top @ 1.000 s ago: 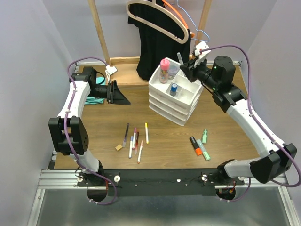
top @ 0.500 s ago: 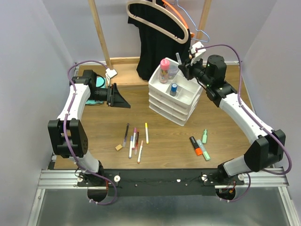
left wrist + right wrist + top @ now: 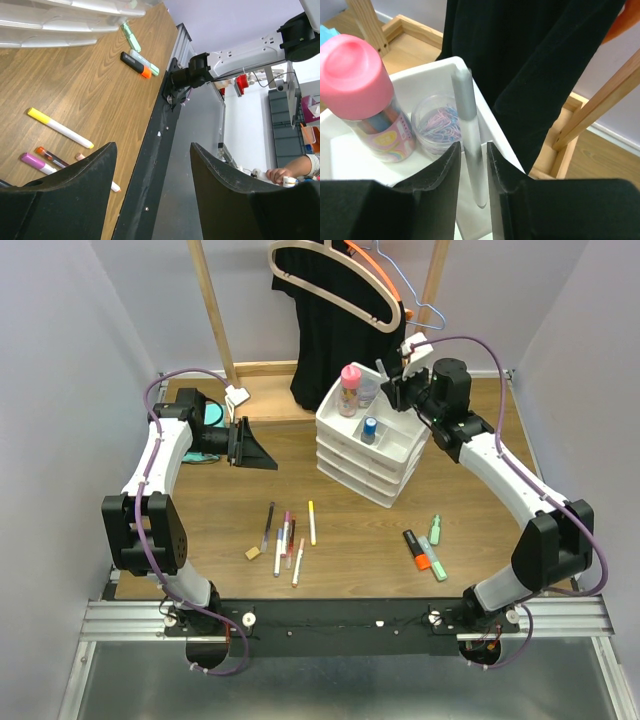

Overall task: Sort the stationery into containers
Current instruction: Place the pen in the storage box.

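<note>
Two arms in view, so which one is working? asks the desk.

Me: The right one. I've got the right gripper [image 3: 392, 380] over the far-right corner of the white organiser [image 3: 360, 475]. The grey pen [image 3: 467, 125] stands upright between its fingers, with its lower end dipping into the corner compartment of the top tray. I held it vertical so it would go in without fouling the dividers. The fingers are opening to let go of the pen.

Desk: And the left?

Me: The left gripper [image 3: 152, 145] hangs spread wide and empty at the far left, pointing right, well apart from the tray.

Desk: What's crowding you?

Me: The pink-capped bottle [image 3: 365, 105] and a clear tub of paper clips [image 3: 437, 125] sit just left of the pen. The black garment [image 3: 535, 60] on the wooden rack [image 3: 212, 310] hangs right behind it. The blue-capped tube [image 3: 369, 429] is in a nearer compartment.

Desk: What's left?

Me: I'd say plenty. The slim pens [image 3: 285, 540] and the tan eraser [image 3: 253, 553] lie near-left on the table. The orange highlighter [image 3: 416, 550] and green highlighters [image 3: 434, 530] lie near-right.
</note>
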You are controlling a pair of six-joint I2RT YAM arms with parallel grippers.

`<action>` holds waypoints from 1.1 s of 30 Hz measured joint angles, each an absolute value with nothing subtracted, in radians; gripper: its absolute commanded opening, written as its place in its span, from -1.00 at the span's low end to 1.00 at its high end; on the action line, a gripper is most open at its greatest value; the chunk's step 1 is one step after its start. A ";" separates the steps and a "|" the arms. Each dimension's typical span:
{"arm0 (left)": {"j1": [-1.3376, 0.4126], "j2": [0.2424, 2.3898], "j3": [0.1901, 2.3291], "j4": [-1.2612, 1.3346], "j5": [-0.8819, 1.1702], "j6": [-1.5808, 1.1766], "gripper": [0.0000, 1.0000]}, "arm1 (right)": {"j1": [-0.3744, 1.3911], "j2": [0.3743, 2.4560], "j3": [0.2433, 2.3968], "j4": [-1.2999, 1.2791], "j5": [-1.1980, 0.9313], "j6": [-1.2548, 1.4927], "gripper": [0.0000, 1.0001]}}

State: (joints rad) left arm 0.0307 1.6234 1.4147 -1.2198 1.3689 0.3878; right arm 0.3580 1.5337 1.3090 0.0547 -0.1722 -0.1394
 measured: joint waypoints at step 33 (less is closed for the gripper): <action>0.006 1.485 1.141 -0.920 0.629 0.051 0.32 | 0.704 1.364 1.391 -0.624 -0.508 -0.803 -0.08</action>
State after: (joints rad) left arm 0.0063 1.4849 1.1408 -0.9203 0.6289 0.0509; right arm 0.7040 1.3636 1.3914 -0.6243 -0.5076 -0.8032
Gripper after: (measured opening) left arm 0.657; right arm 0.498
